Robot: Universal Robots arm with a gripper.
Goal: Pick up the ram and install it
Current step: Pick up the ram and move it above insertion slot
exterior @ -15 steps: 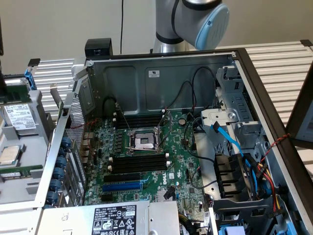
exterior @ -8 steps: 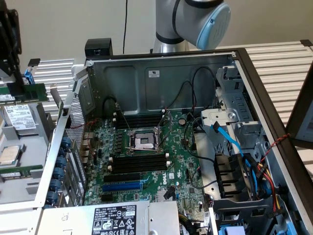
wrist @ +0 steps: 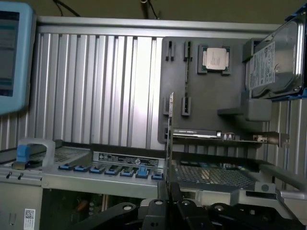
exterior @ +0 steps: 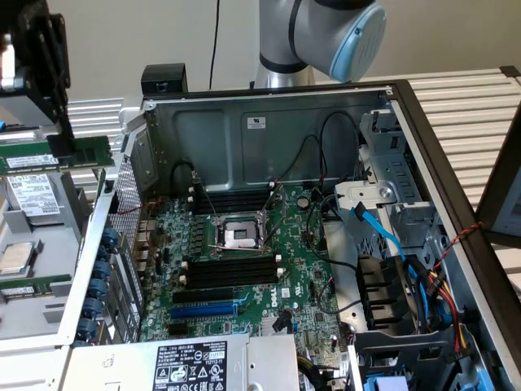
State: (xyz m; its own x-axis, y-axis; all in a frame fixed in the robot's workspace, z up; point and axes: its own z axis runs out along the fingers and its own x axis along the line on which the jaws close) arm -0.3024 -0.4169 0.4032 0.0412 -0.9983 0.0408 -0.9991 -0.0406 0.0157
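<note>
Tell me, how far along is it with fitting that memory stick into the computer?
Done: the pickup. The end effector is shut on the ram. In hand: the stick is held in the air at the exterior view's left, outside the open case. Left: the install. The long black slots on the motherboard look empty.

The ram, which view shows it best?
The exterior view: the ram shows its long green face there, held by the gripper. In the wrist view the ram is edge-on, a thin strip.
</note>
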